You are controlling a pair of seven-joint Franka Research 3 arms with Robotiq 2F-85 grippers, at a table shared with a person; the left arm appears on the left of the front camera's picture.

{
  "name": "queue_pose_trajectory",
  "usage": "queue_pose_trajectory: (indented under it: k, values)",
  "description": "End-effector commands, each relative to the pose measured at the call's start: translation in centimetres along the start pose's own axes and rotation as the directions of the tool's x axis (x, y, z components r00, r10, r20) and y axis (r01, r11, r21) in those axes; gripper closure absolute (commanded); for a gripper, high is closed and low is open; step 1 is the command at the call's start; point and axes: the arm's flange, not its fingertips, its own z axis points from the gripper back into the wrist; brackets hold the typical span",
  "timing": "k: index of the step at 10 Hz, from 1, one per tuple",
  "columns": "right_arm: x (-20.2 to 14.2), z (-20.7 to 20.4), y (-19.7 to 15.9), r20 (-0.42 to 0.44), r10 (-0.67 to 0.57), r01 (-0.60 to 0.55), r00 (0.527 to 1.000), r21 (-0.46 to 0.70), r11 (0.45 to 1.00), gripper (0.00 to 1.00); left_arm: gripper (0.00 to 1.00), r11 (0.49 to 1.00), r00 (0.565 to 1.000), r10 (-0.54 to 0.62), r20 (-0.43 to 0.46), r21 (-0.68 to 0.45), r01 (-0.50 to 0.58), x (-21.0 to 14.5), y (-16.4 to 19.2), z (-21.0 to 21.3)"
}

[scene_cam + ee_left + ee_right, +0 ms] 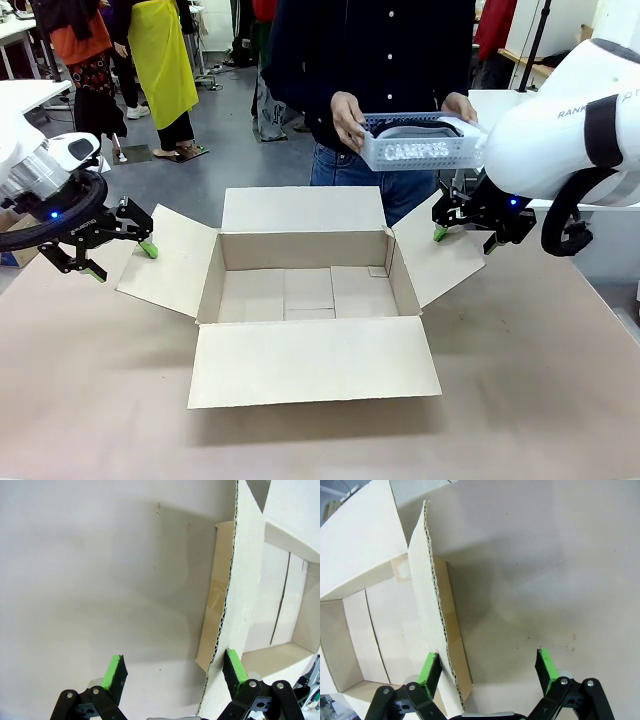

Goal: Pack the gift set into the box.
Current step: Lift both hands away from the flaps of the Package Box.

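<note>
In the front view, the box (305,295) sits open in the middle of the counter (520,400), all four flaps splayed out and its floor bare. The gift set (420,148) is not in it yet: the person's hands (348,122) hold it in the air over the counter's far edge, the "CAMPUS" lettering facing you. Your left end effector (122,258) hangs at the left side flap (170,262) and your right end effector (465,238) at the right side flap (440,258). In the left wrist view, the left end effector (174,670) is spread wide and grips nothing. The left side flap's corrugated edge (225,605) runs up between the fingers, close by one pad; you cannot tell whether they touch. In the right wrist view, the right end effector (487,667) is likewise wide open and empty, astride the right side flap's edge (437,605), which lies near one pad. The step in hand looks like holding the box ready for loading. Next you would likely need to stay still and open while the person lowers the tray into the box.
</note>
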Motion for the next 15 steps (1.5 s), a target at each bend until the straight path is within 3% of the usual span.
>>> queue_pose_trajectory:
  k: [1,15]
  values:
    - [0.34,0.30,0.25,-0.001,-0.012,0.012,1.000,-0.026,1.000,0.00,0.00,1.000,1.000,0.010,0.006,0.015,-0.010,-0.15,-0.09,0.31]
    - [0.34,0.30,0.25,-0.001,-0.012,0.012,1.000,-0.026,1.000,0.00,0.00,1.000,1.000,0.010,0.006,0.015,-0.010,-0.15,-0.09,0.31]
